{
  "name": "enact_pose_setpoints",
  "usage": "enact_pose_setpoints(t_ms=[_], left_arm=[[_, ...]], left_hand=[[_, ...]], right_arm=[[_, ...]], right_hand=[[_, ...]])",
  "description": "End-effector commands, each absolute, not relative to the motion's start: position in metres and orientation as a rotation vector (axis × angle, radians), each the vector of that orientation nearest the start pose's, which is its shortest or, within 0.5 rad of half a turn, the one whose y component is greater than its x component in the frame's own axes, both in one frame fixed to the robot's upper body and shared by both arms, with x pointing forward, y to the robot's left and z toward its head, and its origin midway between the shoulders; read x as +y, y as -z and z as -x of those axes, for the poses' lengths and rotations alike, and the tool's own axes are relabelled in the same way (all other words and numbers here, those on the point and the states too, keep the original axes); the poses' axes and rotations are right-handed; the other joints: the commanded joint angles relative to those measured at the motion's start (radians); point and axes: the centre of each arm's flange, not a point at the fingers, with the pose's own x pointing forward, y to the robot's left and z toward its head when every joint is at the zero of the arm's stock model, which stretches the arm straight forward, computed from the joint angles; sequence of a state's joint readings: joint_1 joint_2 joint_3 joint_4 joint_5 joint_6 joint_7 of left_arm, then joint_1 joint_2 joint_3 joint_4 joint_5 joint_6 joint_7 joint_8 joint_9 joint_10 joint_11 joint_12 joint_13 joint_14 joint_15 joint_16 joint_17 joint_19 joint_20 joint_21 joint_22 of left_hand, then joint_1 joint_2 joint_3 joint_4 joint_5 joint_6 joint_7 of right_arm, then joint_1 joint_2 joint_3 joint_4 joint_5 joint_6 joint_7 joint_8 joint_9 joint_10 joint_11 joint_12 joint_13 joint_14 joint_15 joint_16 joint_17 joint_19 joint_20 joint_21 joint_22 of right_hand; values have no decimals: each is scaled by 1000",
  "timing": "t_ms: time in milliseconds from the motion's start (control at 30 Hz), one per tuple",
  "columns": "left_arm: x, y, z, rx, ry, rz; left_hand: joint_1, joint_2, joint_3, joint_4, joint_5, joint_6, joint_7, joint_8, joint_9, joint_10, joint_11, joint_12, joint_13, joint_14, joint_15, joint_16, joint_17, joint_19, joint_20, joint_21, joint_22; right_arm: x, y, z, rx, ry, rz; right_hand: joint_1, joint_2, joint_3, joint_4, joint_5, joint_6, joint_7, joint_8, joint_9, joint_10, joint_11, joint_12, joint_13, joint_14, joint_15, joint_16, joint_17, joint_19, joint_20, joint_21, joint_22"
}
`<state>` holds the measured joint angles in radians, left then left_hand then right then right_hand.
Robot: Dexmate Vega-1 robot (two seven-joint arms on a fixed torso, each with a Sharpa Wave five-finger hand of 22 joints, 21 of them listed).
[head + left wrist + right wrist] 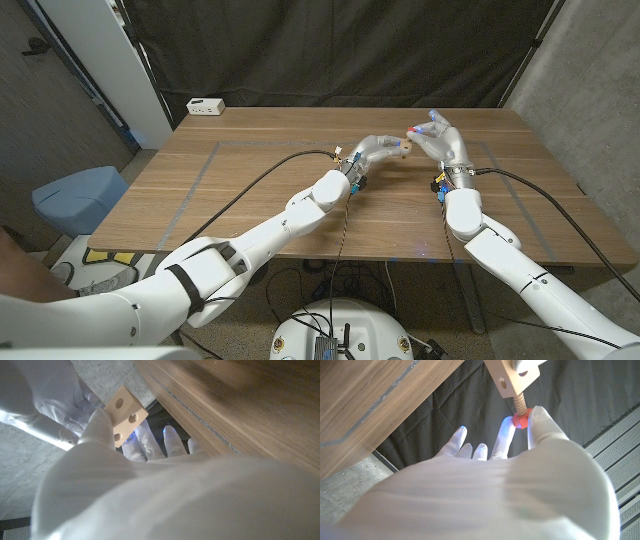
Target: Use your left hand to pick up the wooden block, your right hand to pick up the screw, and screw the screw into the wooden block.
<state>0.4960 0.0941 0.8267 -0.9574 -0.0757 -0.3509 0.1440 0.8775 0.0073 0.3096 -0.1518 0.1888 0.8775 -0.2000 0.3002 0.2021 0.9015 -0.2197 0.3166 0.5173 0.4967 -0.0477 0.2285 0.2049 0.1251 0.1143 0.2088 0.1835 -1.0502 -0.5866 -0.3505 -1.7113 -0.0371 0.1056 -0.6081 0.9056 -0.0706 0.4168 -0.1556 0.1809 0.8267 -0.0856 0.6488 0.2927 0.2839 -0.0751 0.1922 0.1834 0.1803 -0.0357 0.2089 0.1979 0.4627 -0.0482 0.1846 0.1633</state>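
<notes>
In the right wrist view the right hand's fingertips (pixel 538 414) pinch the red head of the screw (pixel 521 416), whose pale threaded shank runs up into the wooden block (pixel 506 372) at the top of the frame, just right of centre; the other fingers of the right hand (pixel 500 495) are spread apart below and to the left. In the left wrist view the left hand (pixel 150 495) grips the block (pixel 125 414) in the upper left of the frame, thumb against its near edge (three round holes show on its face). The head view sets both hands above centre, just right of the middle: the left hand (pixel 375 150) holds the block (pixel 401 149) raised off the wooden table (pixel 250 190), and the right hand (pixel 440 140) meets it from the right. A white power strip (pixel 206 105) lies at the table's upper left corner. A black curtain (pixel 340 45) fills the top of the frame.
</notes>
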Motion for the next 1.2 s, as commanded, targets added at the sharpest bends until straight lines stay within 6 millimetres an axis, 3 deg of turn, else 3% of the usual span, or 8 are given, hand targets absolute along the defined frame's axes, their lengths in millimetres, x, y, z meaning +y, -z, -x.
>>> enact_pose_setpoints(t_ms=[33,1200], left_arm=[[-24,3,-659,-736,476,-462],[-26,5,-655,-740,476,-464]], left_hand=[[24,35,2,3,7,56,22,8,2,6,0,4,1,7,-99,3,0,5,3,1,3],[25,36,0,3,7,57,22,5,2,8,0,0,4,7,-98,2,-1,5,3,1,4]], right_arm=[[-272,17,-568,-805,307,450],[-273,20,-566,-802,308,453]], right_hand=[[4,6,-2,0,0,4,-2,4,2,-2,-2,-1,5,8,-46,-2,1,-5,-47,0,2],[3,11,-10,1,1,5,-1,8,-1,-3,0,-1,5,6,-44,-3,2,-6,-46,0,2]])
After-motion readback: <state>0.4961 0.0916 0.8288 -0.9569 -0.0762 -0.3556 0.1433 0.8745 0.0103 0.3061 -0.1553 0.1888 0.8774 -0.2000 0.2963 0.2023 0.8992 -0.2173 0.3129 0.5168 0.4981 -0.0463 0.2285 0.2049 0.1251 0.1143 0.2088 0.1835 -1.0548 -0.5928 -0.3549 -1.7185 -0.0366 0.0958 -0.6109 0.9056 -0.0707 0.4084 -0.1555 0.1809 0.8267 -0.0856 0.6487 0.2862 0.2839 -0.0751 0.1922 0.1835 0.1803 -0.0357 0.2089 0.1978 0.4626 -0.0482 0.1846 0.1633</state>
